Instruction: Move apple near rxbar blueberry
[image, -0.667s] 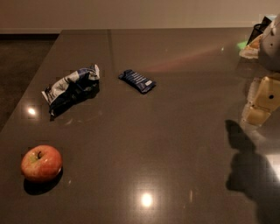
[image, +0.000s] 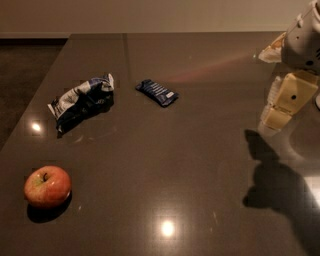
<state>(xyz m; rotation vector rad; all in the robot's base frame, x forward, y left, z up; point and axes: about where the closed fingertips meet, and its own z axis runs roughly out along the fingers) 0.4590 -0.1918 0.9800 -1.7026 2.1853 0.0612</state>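
— Apple (image: 47, 186): where does it sit?
— Near the front-left corner of the dark bench (image: 200, 165), stem dimple up, its shadow just beneath it.
— And the rxbar blueberry (image: 157, 92)?
— Lying flat toward the back edge, left of the middle, well apart from the apple. A crumpled blue-and-white chip bag (image: 82, 100) lies between it and the left edge.
— The pincer (image: 280, 107)?
— Hanging over the bench by the right edge, well apart from all three things. It is released, not clenched.
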